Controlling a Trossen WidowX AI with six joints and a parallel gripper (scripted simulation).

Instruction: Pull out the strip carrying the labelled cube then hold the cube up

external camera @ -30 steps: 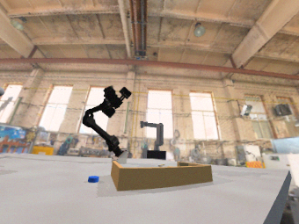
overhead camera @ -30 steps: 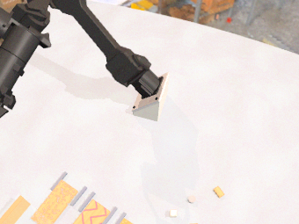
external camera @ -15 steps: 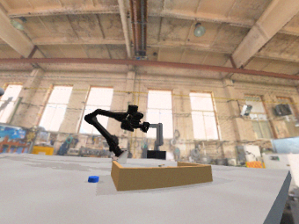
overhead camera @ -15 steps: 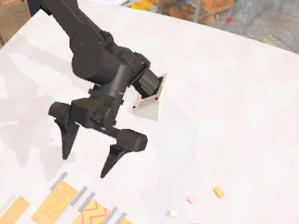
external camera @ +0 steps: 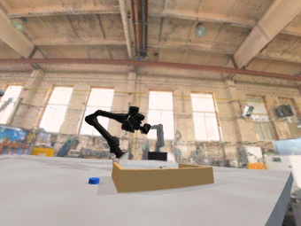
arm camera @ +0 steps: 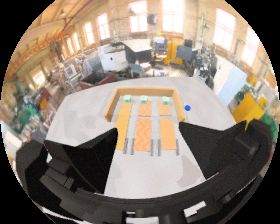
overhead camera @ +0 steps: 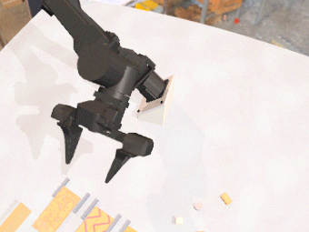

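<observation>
Out over the counter, claw spread, empty. Probable labelled cube at far end of unbroken-looking strip, label unreadable. Could easily snag the neighbouring strip if lowered off-centre.

The pale, smooth-topped table carries orange strips between thin grey rails and a low tan walled enclosure ahead of the gripper, with a small blue disc ahead to its right.
</observation>
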